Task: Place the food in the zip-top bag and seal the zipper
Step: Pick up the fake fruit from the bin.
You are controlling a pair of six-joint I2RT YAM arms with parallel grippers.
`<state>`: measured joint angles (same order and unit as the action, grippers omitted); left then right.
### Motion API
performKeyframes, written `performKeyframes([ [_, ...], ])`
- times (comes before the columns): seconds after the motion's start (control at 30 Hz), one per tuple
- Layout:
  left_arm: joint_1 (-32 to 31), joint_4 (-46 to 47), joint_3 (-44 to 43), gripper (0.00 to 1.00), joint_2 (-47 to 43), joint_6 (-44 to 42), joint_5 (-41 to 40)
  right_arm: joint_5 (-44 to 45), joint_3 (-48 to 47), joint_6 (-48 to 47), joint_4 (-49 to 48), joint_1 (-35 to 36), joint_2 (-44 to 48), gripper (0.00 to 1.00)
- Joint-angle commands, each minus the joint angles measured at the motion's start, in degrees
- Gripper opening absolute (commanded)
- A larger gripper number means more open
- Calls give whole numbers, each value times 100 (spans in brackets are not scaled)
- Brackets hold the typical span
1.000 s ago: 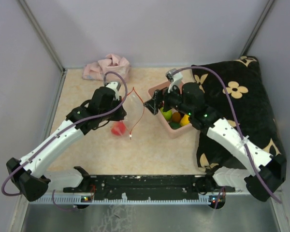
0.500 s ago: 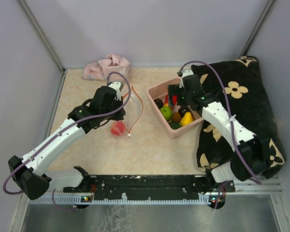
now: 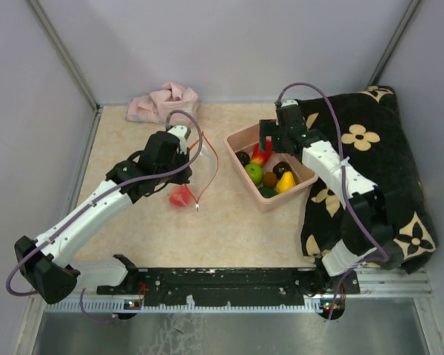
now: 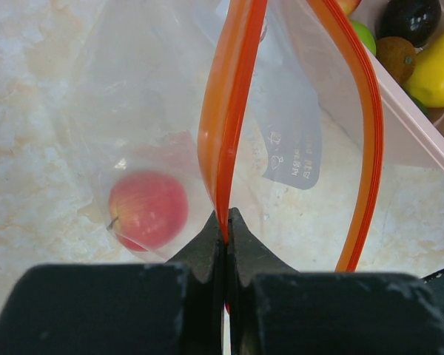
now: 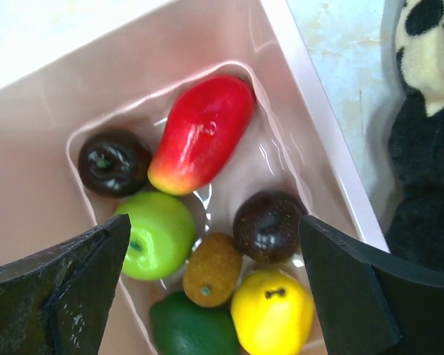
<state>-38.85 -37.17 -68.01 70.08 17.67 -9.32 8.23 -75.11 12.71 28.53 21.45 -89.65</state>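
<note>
Zip-top bag point(image 3: 195, 158) sits on the table point(image 3: 229, 229) left of centre, clear plastic, mouth gaping toward the pink tub point(image 5: 311, 111). Its zipper point(image 4: 233, 111) is a red-orange strip split into two lips. The left gripper point(image 4: 226, 225) has its fingers pressed together on the nearer lip, with only the strip between them. The other lip bows off to the right in its own arc, well apart from the first. One red apple point(image 4: 148, 209) is inside the bag, seen through the plastic just left of the pinched strip. The rest of the food is in the tub, which stands on the table to the right of the bag, against the edge of a black flowered cushion point(image 3: 370, 163). In the tub: a red-and-yellow fruit point(image 5: 200, 133) lying slantwise at the far end, with a dark ball point(image 5: 112, 163) beside it. Below that is a green apple point(image 5: 157, 235), stem side showing. A brown piece point(image 5: 211, 270) touches the apple, a second dark ball point(image 5: 268, 225) is to its right, and a yellow fruit point(image 5: 272, 310) and a dark green piece point(image 5: 192, 329) lie nearest the camera. The right gripper point(image 5: 212, 229) hangs over the tub with its fingers spread wide and nothing between them; whether the tips touch any fruit cannot be told. A pink cloth point(image 3: 163, 102) lies bunched at the far edge of the table, well apart from the bag.
</note>
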Motion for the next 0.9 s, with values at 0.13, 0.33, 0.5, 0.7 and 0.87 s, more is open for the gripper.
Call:
performKeyframes([
  [0.13, 18, 114, -167, 0, 133, -109, 50, 774, 95, 1830, -1410, -18, -562, 92],
  [0.33, 18, 108, -165, 0, 134, -107, 67, 1166, 166, 2573, -1780, 21, -1193, 86],
  [0.5, 18, 114, -175, 0, 106, -123, 68, 1350, 137, 2896, -1881, 61, -1678, 79],
  [0.7, 18, 70, -186, 0, 81, -150, 98, 1417, 242, 3059, -2027, 70, -1983, 72],
  [0.87, 18, 86, -151, 0, 23, -148, 91, 1853, 400, 3387, -2277, 107, -2031, 73],
])
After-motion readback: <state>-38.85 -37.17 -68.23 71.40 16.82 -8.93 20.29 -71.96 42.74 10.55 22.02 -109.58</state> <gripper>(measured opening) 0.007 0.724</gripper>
